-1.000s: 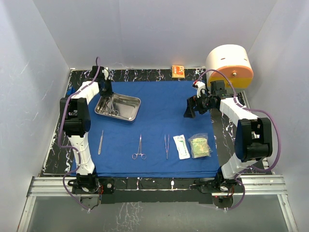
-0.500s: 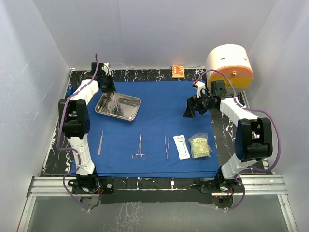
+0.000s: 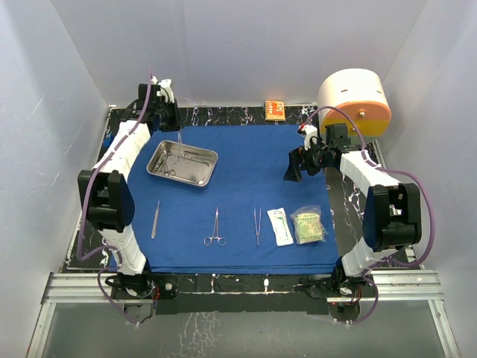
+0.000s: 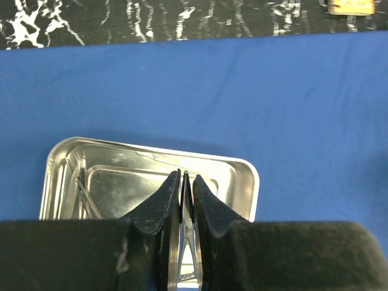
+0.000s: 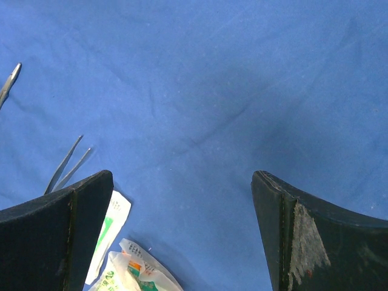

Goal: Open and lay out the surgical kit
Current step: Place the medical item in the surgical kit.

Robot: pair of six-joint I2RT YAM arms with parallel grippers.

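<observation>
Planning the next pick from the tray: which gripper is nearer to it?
Left. The left gripper hangs above the far edge of the tray, shut on a metal instrument; the right gripper is open over the cloth, well to the tray's right.

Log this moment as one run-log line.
left gripper: shut on steel instrument, above steel tray | right gripper: open, empty, over blue drape | laid out: ring-handled forceps, tweezers, white packet, green packet
</observation>
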